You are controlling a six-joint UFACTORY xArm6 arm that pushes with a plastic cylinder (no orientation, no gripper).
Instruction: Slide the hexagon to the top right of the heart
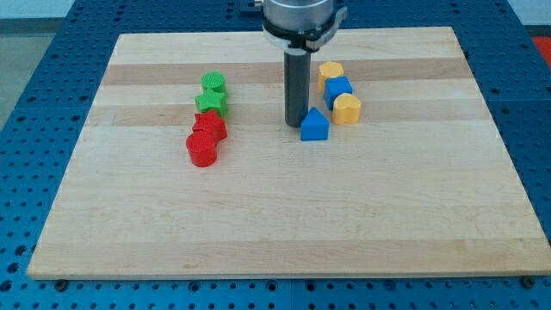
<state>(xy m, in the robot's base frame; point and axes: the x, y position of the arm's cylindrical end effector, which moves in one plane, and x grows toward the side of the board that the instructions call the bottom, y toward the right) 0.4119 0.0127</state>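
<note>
The yellow hexagon (331,73) lies near the view's top, right of centre. The yellow heart (347,109) lies below and slightly right of it, with a blue cube (338,89) between the two, touching or nearly touching both. My tip (296,124) rests on the board just left of a blue house-shaped block (315,126), close to or touching it. The tip is left of and below the hexagon, and left of the heart.
On the view's left a column of blocks runs downward: a green cylinder (213,83), a green star (211,102), a red star (209,127) and a red cylinder (201,149). The wooden board (275,224) sits on a blue perforated table.
</note>
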